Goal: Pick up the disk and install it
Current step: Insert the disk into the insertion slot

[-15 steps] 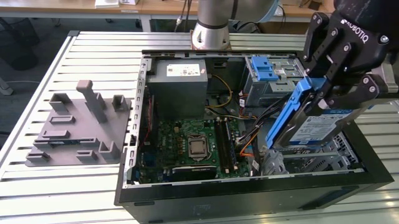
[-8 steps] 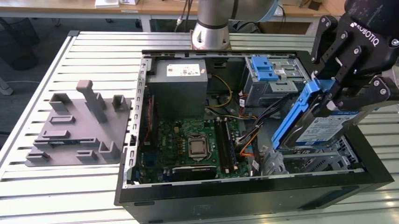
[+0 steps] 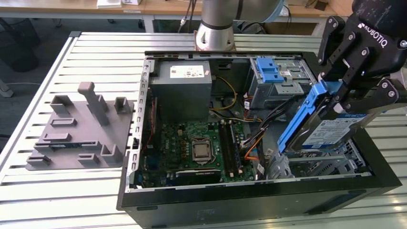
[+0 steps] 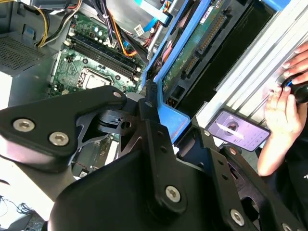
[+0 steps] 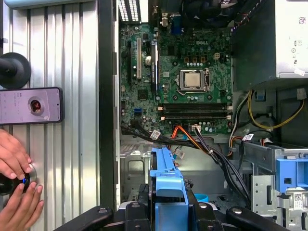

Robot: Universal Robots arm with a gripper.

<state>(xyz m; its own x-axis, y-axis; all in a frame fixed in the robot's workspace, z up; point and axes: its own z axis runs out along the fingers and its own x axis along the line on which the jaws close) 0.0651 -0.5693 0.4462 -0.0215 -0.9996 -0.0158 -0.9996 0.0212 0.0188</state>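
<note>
Our black pincer [image 3: 353,100] clenches the flat silver-grey disk [image 3: 327,131] framed in blue plastic. We see it tilted above the open black computer case [image 3: 254,205], near the ribbed metal table's [image 3: 83,191] edge at the exterior view's right.

Black gripper [image 4: 169,120] clamped on blue bracket of disk [image 4: 192,48], green circuit-board side showing. Motherboard [image 4: 91,62] beyond, memory slots visible. Phone [image 4: 238,131] flat on slatted table [image 4: 260,62]; person's hand [image 4: 281,108] beside phone, touching small black object.

Wrist views close, sharing motherboard [image 5: 168,103]
</note>
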